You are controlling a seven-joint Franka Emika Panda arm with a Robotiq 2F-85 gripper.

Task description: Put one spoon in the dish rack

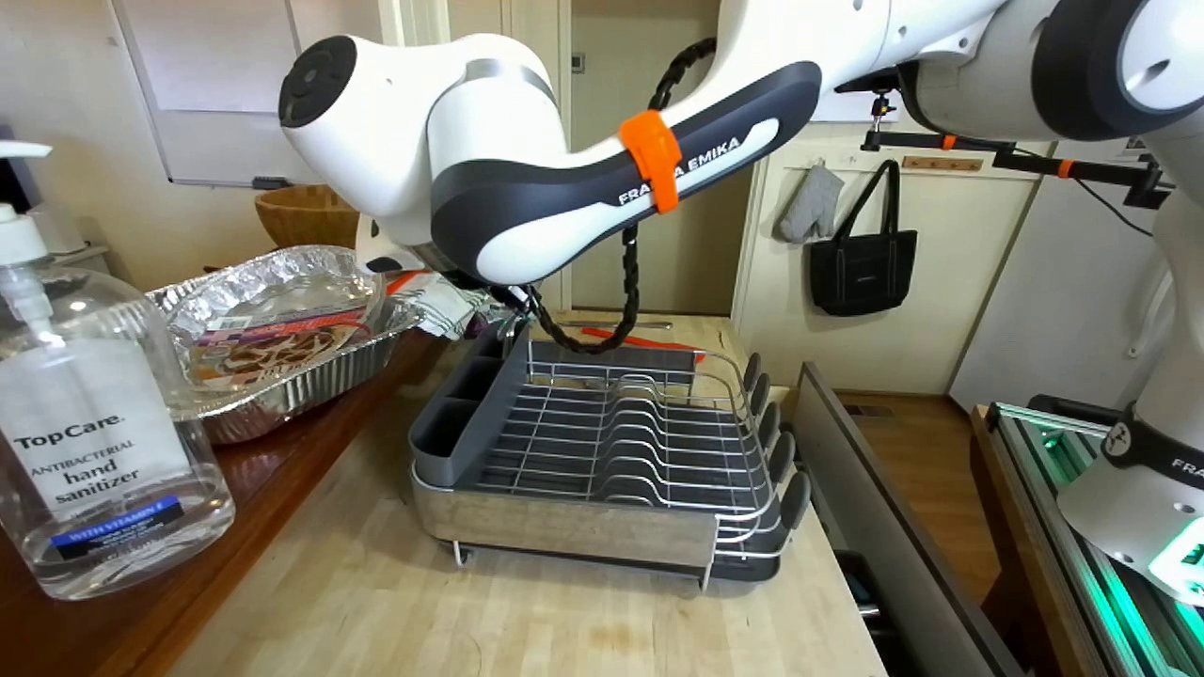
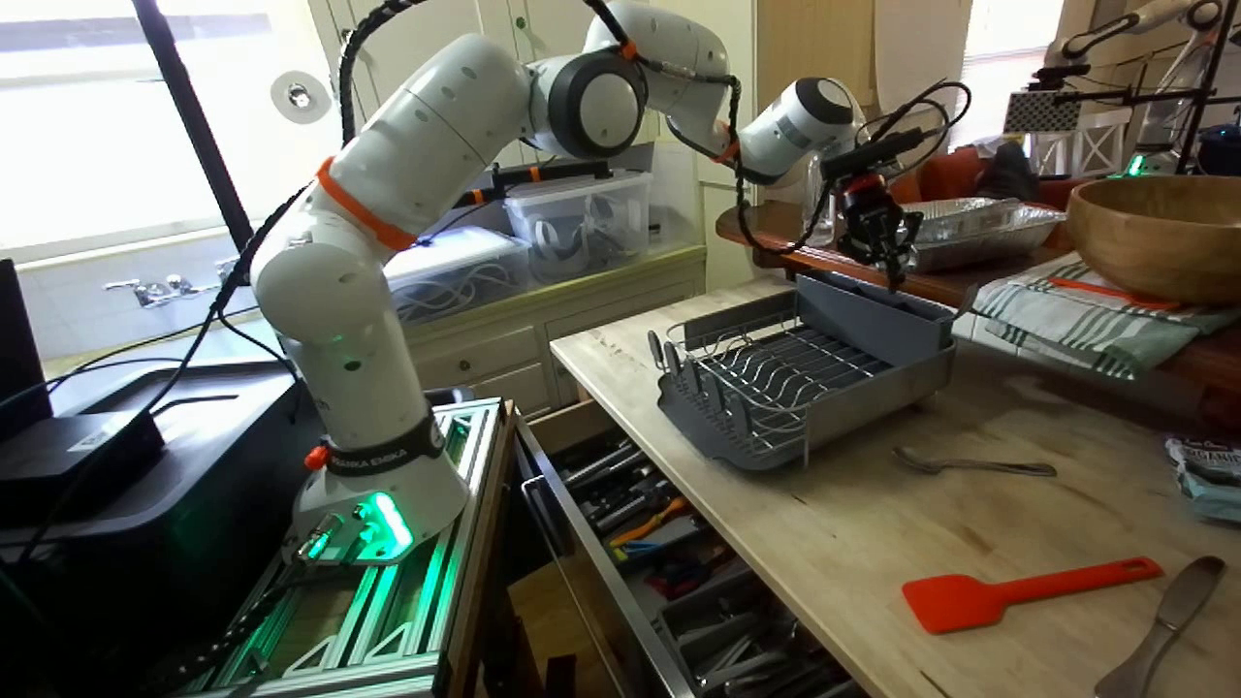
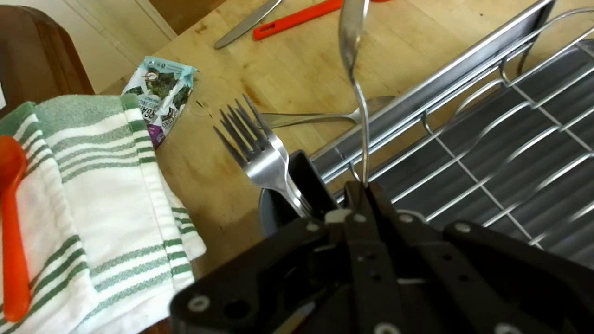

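One silver spoon (image 3: 350,41), thin-stemmed and broader toward the top edge of the wrist view, where its end is cut off, is gripped by the claw (image 3: 365,188), whose jaws are drawn together. It is held at the cutlery caddy (image 2: 868,315) of the dish rack (image 1: 574,527), right of a fork (image 3: 268,166); its lower part is hidden. At the lower right of an exterior view a red spatula (image 2: 970,601) is shown whole, in the wrist view only in part.
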